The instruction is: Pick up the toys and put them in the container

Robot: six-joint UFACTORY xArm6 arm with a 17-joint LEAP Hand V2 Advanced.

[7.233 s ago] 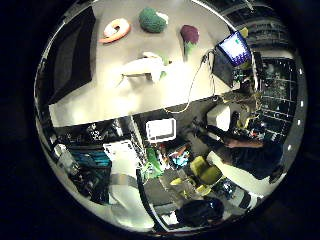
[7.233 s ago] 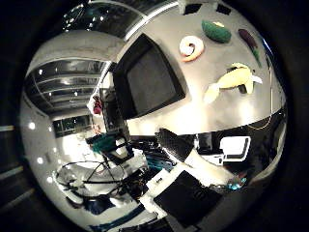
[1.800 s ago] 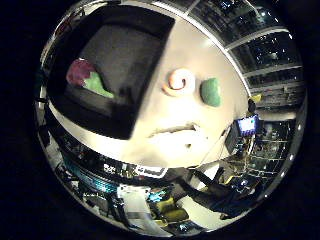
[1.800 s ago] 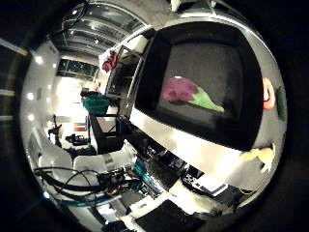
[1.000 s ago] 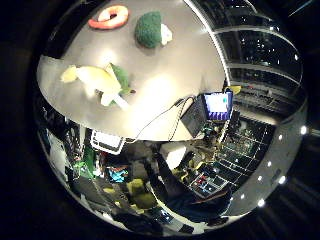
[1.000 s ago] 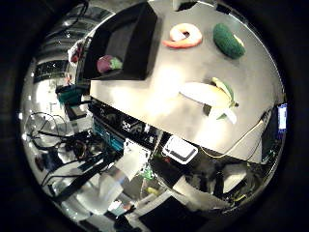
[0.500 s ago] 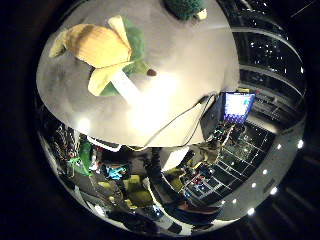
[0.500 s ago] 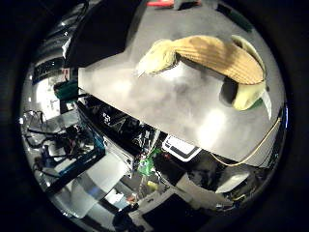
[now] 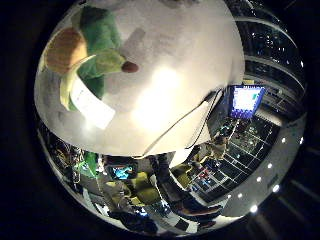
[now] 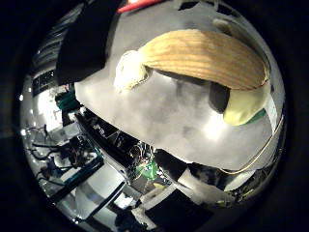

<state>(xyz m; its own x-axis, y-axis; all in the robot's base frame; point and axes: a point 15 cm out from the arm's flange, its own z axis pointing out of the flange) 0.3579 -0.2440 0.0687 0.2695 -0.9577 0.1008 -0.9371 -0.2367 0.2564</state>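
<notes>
The table (image 10: 183, 125) is filling most of both palm views, pale and glossy, with bright lamp glare lying across it. At its far side the dark container (image 10: 87, 38) is sitting, only one black wall of it showing, and a red toy (image 10: 140, 6) is peeking in at the rim of the view just beside it.

The corn toy (image 10: 203, 55) is lying flat on the table and taking up a large share of the thumb-side view, so the palm is sitting close over it. Its ribbed yellow body is running lengthwise, a pale tuft at one end and green leaves at the other; a white tag (image 9: 92, 107) is trailing from the leafy end onto the table.

No part of the hand is showing in either view, so whether the fingers are spread or closing cannot be told.

The risks, as I judge them: the toy is soft and long, so a grip landing near one end could let it droop, swing and slip out on the way to the container. The slick table could let it skid away under a glancing touch. Fingers catching only the tag or a leaf would be holding far too little.
</notes>
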